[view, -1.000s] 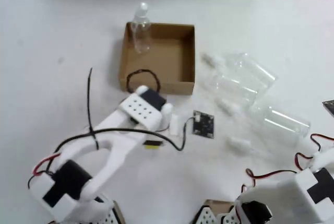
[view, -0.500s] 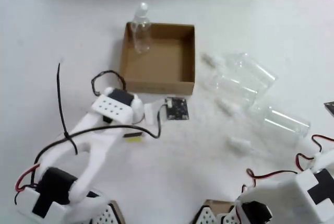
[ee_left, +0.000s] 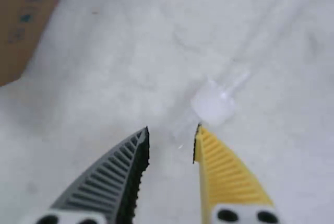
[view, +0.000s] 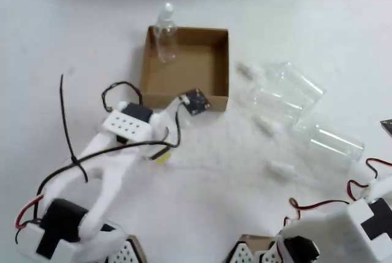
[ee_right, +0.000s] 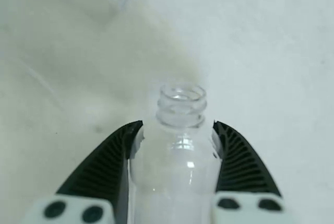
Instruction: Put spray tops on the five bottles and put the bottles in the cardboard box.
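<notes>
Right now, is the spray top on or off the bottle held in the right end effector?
Off: the bottle in the right end effector shows a bare, open threaded neck.

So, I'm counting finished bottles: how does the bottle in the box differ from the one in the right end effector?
The boxed bottle has a white spray top on; the held bottle has a bare, open neck. The boxed bottle stands upright and free in a far corner of the box; the held bottle sits clamped in the right end effector, outside the box. Both are clear plastic.
</notes>
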{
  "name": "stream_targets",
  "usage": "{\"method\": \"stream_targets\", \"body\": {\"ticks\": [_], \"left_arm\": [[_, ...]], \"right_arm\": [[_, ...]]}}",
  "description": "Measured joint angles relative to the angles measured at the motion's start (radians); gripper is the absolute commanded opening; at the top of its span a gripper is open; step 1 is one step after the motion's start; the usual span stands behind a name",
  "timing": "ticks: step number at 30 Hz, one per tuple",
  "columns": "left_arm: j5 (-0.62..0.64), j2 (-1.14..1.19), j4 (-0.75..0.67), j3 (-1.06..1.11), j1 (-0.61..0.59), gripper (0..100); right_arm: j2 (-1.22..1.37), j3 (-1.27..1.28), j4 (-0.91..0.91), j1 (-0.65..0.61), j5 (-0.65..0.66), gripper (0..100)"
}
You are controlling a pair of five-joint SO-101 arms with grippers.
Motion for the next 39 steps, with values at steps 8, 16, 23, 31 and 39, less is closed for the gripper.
{"method": "stream_targets", "body": {"ticks": [8, 16, 23, 31, 39], "left_arm": [[0.272, -0.342, 0.011, 0.121, 0.002, 13], [0.410, -0.420, 0.011, 0.270, 0.002, 2], [0.307, -0.427, 0.012, 0.344, 0.049, 2], [0.348, -0.427, -0.091, 0.446, 0.169, 2], [0.356, -0.288, -0.124, 0.423, 0.173, 2]], "right_arm": [[0.000, 0.000, 0.000, 0.000, 0.000, 8.0], [0.000, 0.000, 0.000, 0.000, 0.000, 8.0], [0.000, 0.000, 0.000, 0.000, 0.000, 8.0], [0.000, 0.000, 0.000, 0.000, 0.000, 8.0], [0.000, 0.000, 0.018, 0.000, 0.000, 8.0]]}}
